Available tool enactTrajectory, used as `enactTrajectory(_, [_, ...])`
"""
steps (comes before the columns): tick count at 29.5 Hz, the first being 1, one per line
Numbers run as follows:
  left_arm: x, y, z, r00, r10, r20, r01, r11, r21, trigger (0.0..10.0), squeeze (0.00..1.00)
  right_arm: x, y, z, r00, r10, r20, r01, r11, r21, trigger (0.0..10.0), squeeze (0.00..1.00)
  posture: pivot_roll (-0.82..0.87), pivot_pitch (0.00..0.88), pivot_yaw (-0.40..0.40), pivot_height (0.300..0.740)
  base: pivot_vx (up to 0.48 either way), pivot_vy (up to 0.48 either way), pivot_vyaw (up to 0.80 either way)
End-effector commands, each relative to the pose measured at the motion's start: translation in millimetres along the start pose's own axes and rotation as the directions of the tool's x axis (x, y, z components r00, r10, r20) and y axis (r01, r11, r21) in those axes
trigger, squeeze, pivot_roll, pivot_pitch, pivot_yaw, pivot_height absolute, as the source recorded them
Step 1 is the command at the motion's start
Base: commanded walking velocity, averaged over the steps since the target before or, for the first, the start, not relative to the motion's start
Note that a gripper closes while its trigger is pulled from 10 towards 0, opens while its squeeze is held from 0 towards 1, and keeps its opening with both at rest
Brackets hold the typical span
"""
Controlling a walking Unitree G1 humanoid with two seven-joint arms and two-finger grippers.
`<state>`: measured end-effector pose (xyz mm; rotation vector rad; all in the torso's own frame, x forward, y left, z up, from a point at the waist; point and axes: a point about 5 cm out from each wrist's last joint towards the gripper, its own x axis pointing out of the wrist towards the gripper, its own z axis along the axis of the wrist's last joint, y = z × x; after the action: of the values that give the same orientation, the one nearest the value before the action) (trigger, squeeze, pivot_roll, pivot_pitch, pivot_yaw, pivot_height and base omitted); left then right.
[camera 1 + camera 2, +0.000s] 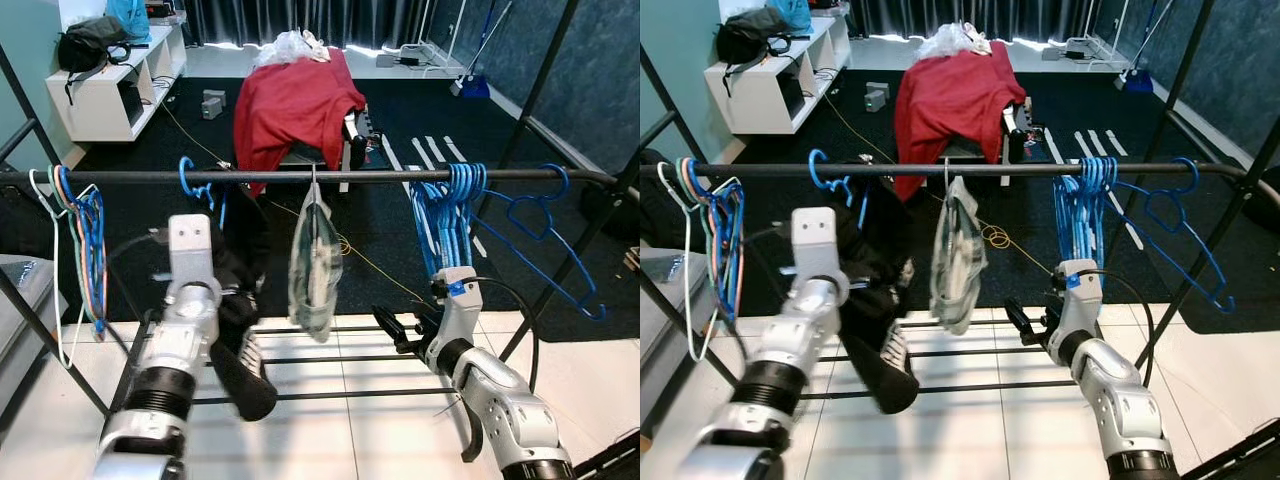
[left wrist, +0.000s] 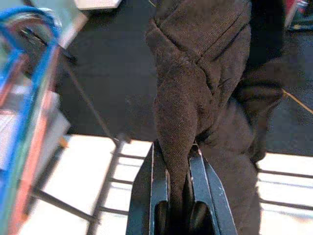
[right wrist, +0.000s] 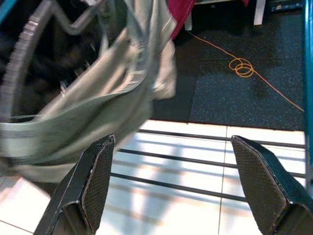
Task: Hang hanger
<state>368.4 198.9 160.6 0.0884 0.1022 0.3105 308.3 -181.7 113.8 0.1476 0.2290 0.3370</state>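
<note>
Hanger hook, blue (image 1: 186,172), sits over the black rail (image 1: 300,177) of the clothes rack, left of centre, and a dark brown garment (image 1: 875,275) falls from it toward the white tiled floor (image 1: 330,430). Our left gripper (image 2: 177,161) has its fingers (image 2: 159,176) pinched narrow on a fold of that garment, midway down the cloth, as the left wrist view makes plain. Our right gripper (image 3: 173,176) is lower and to the right, fingers spread wide and holding nothing, near the pale green garment (image 1: 315,270) that hangs mid-rail on its own hanger. Further right a cluster of blue hangers (image 1: 455,200) crowds the rail, and a mixed bunch (image 1: 75,225) hangs at the far left. We judge the hanging nearly done: the hook looks seated, though we cannot tell how deep. To finish well, we would first let the cloth's weight settle on the hook, keeping the pull straight down, not sideways, so the hook does not ride off the rail. Then we would part the left fingers slowly and draw back along the fold, clear of the pale green garment.
</note>
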Motion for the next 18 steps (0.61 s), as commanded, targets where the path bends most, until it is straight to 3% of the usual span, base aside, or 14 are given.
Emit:
enactTrajectory(1, [-0.7,7.0,23,0.991,0.012,0.130,-0.012,1.000,0.003,0.0,0.00,-0.2,-0.5,-1,1.000,-0.004,0.002,0.004,1.000,0.011,10.0,0.00,-0.09,0.068,0.008,0.740,0.000,0.000,0.00])
enactTrajectory(2, [-1.6,17.9,30,0.985,0.019,0.172,-0.020,1.000,0.005,0.0,0.00,-0.3,-0.5,-1,1.000,-0.004,0.002,0.004,1.000,0.011,10.0,0.00,-0.09,0.070,0.010,0.740,0.000,0.000,0.00])
enactTrajectory(3, [-6.5,41.1,39,0.971,0.043,0.234,-0.040,0.999,-0.017,0.0,0.00,-0.4,-0.7,-2,1.000,-0.004,0.002,0.004,1.000,0.013,10.0,0.00,-0.08,0.070,0.008,0.740,0.000,0.000,0.00])
enactTrajectory(4, [-6.5,41.1,39,0.971,0.043,0.234,-0.040,0.999,-0.017,0.0,0.00,-0.4,-0.7,-2,1.000,-0.004,0.002,0.004,1.000,0.013,10.0,0.00,-0.08,0.070,0.008,0.740,0.000,0.000,0.00])
enactTrajectory(7, [-13.0,59.8,36,0.965,0.029,0.261,-0.030,1.000,-0.001,0.0,0.00,-0.1,-1.1,-2,1.000,-0.001,0.000,0.001,1.000,0.017,10.0,0.00,-0.06,0.075,-0.001,0.740,0.000,0.000,0.00])
enactTrajectory(12, [-25.4,69.3,14,0.966,-0.040,0.255,0.035,0.999,0.023,0.0,0.00,1.5,-1.0,-2,1.000,0.011,-0.008,-0.011,1.000,0.020,10.0,0.00,-0.06,0.075,-0.006,0.740,0.000,0.000,0.00])
enactTrajectory(13, [-31.1,66.3,6,0.967,-0.074,0.244,0.069,0.997,0.027,0.0,0.00,1.4,-1.2,-2,1.000,0.013,-0.010,-0.013,1.000,0.020,10.0,0.00,-0.06,0.073,-0.007,0.740,0.000,0.000,0.00])
enactTrajectory(14, [-38.4,61.9,-3,0.967,-0.113,0.230,0.108,0.994,0.034,0.8,0.00,1.1,-1.4,-3,1.000,0.014,-0.012,-0.014,1.000,0.020,10.0,0.00,-0.06,0.072,-0.006,0.740,0.000,0.000,0.00])
enactTrajectory(16, [-43.2,59.0,-8,0.966,-0.137,0.221,0.132,0.991,0.036,0.8,0.00,0.8,-1.5,-3,1.000,0.014,-0.013,-0.014,1.000,0.020,10.0,0.00,-0.06,0.072,-0.006,0.740,0.000,0.000,0.00])
enactTrajectory(17, [-49.5,56.3,-15,0.964,-0.166,0.207,0.153,0.985,0.074,8.8,0.00,0.5,-1.7,-3,1.000,0.015,-0.015,-0.015,1.000,0.020,10.0,0.00,-0.06,0.070,-0.009,0.740,-0.480,0.000,0.00])
enactTrajectory(18, [-53.8,55.3,-19,0.963,-0.183,0.198,0.165,0.981,0.103,8.8,0.00,0.4,-1.8,-3,1.000,0.016,-0.016,-0.016,1.000,0.020,10.0,0.00,-0.06,0.070,-0.009,0.740,-0.480,0.000,0.00])
